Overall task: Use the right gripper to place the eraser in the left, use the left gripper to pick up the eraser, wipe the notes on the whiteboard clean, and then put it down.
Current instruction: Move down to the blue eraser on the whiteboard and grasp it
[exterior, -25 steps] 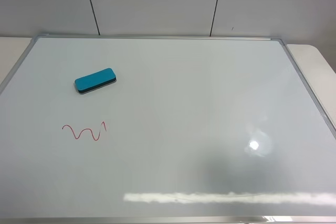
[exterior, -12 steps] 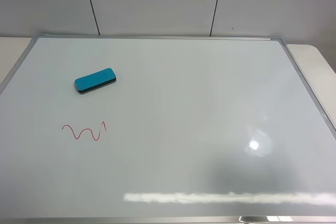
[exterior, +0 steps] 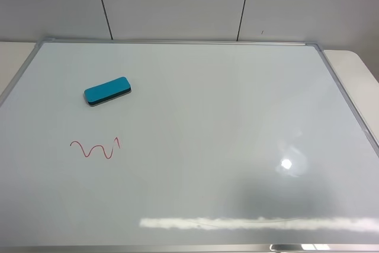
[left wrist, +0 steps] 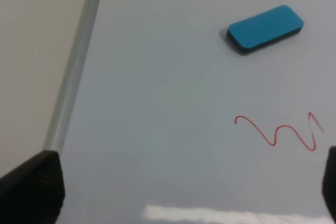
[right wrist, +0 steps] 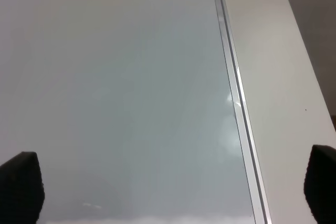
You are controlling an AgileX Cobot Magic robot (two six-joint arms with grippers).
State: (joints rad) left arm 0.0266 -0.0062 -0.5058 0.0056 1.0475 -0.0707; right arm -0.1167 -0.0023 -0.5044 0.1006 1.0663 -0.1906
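A turquoise eraser (exterior: pixel 107 90) (left wrist: pixel 265 29) with a black underside lies flat on the left part of the whiteboard (exterior: pixel 207 122). Below it runs the red wavy line of the notes (exterior: pixel 95 148) (left wrist: pixel 278 131). Neither arm appears in the exterior high view. My left gripper (left wrist: pixel 181 182) hangs open over the board's left edge, short of the notes, its black fingertips (left wrist: pixel 34 184) wide apart and empty. Open too, my right gripper (right wrist: pixel 170 187) hovers over the board's right frame (right wrist: pixel 236 103) with nothing between its fingers.
The board's silver frame (exterior: pixel 18 78) (left wrist: pixel 76 61) lies on a pale table (exterior: pixel 355 69) (right wrist: pixel 283 77). A grey panelled wall (exterior: pixel 177 1) stands behind. A bright light glare (exterior: pixel 286 163) shows on the board's right part.
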